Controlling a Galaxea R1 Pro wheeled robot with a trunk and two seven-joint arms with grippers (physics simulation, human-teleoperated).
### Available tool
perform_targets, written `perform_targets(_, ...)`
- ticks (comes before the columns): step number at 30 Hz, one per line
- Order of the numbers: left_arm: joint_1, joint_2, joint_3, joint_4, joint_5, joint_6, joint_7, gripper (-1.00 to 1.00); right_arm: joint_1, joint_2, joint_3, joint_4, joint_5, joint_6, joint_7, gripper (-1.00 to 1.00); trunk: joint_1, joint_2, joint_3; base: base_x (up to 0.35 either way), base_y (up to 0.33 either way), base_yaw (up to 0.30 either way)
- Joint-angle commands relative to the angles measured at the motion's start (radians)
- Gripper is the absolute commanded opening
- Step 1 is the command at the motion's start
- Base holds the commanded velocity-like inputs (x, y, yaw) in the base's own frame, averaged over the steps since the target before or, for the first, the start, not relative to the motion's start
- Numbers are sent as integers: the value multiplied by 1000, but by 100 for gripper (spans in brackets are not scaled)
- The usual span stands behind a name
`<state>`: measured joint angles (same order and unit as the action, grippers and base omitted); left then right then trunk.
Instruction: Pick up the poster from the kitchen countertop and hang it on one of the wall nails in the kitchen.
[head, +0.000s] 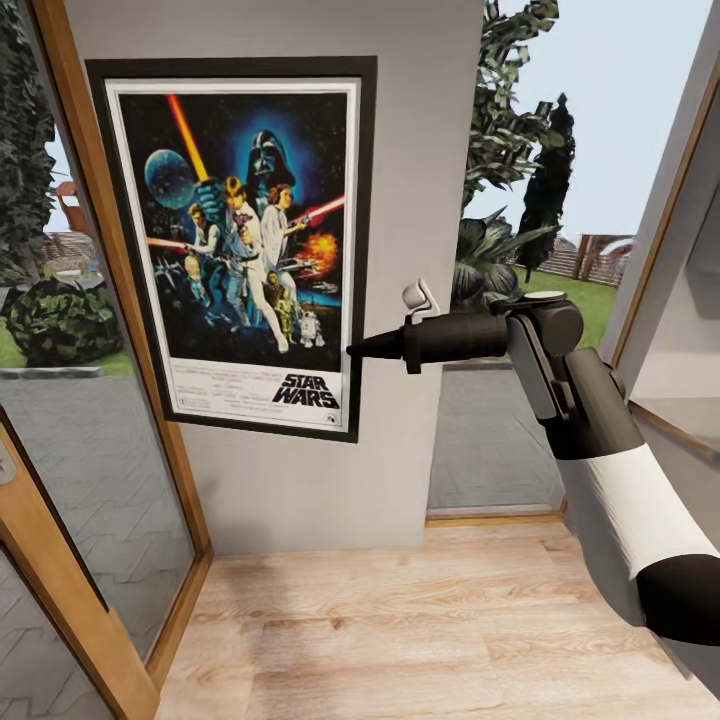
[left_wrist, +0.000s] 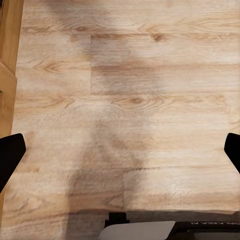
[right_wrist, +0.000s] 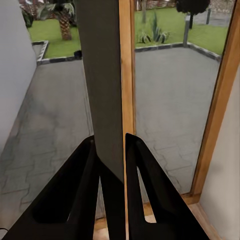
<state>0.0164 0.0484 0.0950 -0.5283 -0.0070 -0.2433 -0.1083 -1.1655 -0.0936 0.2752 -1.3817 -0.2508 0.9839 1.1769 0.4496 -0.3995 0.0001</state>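
So the poster (head: 235, 245) is in the air in front of the grey wall (head: 420, 200), upright, with the right hand (head: 352, 351) clamped on its right edge. Looks like the hanging step; next it needs to get the poster onto a nail, then let go cleanly. Left hand (left_wrist: 120, 150) hangs apart over the wooden floor (left_wrist: 130, 75).

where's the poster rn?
Head view: the poster is held out in front of the grey wall panel, left of centre, with the right gripper at its lower right edge.

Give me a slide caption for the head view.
Right gripper pinching the poster by its edge in front of the grey wall.
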Motion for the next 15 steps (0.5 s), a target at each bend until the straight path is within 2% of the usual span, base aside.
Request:
perform_targets(1, 0, -1, 6, -1, -1, -1, -9, 100, 0, -1, 1, 0, -4, 6, 1, -100, 0, -1, 0, 0, 0, 0)
perform_targets(15, 0, -1, 6, -1, -1, -1, -9, 100, 0, 1, 0, -1, -4, 6, 1, -100, 0, -1, 0, 0, 0, 0)
